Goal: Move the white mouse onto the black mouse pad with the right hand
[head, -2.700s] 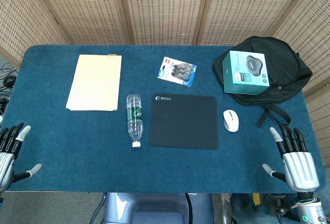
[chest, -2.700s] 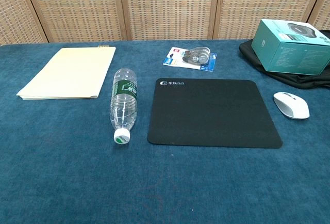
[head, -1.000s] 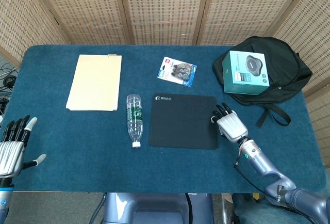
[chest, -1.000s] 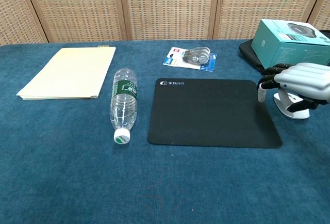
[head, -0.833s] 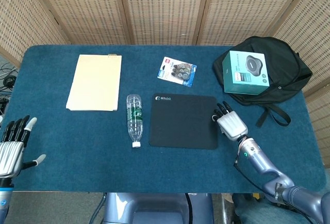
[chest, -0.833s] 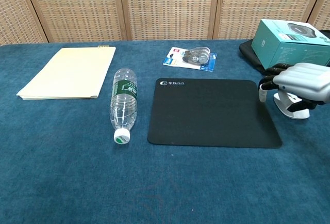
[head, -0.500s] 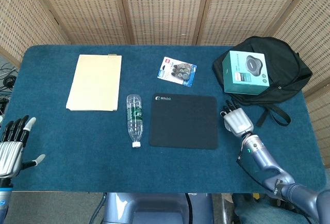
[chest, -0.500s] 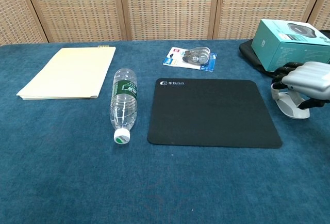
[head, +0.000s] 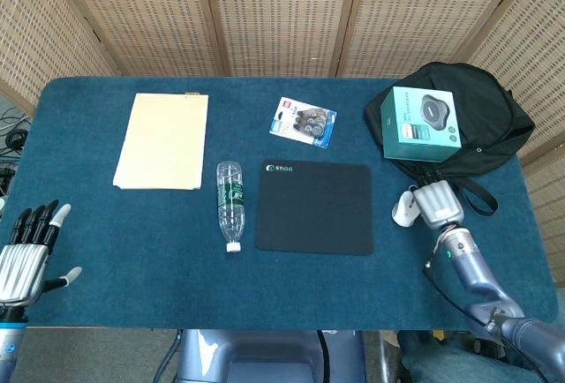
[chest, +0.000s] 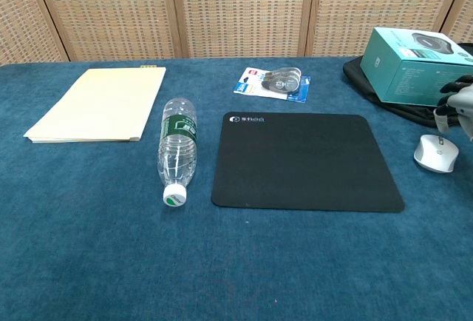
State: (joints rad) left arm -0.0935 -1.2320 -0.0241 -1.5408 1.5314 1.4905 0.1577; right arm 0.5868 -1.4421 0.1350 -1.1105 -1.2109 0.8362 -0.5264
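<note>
The white mouse lies on the blue table cover just right of the black mouse pad, not on it. My right hand hovers by the mouse's right side, its back to the head camera. In the chest view the right hand is cut off by the frame edge, with a fingertip just above the mouse. The mouse rests on the table and nothing is gripped. My left hand is at the front left corner with fingers spread, holding nothing.
A clear plastic bottle lies left of the pad. A manila folder sits at the back left and a blister pack behind the pad. A teal box rests on a black backpack close behind the mouse.
My right hand came up from the front edge, lay over the mouse, then slid right off it. The mouse shifted slightly right, away from the pad. The left hand barely moved.
</note>
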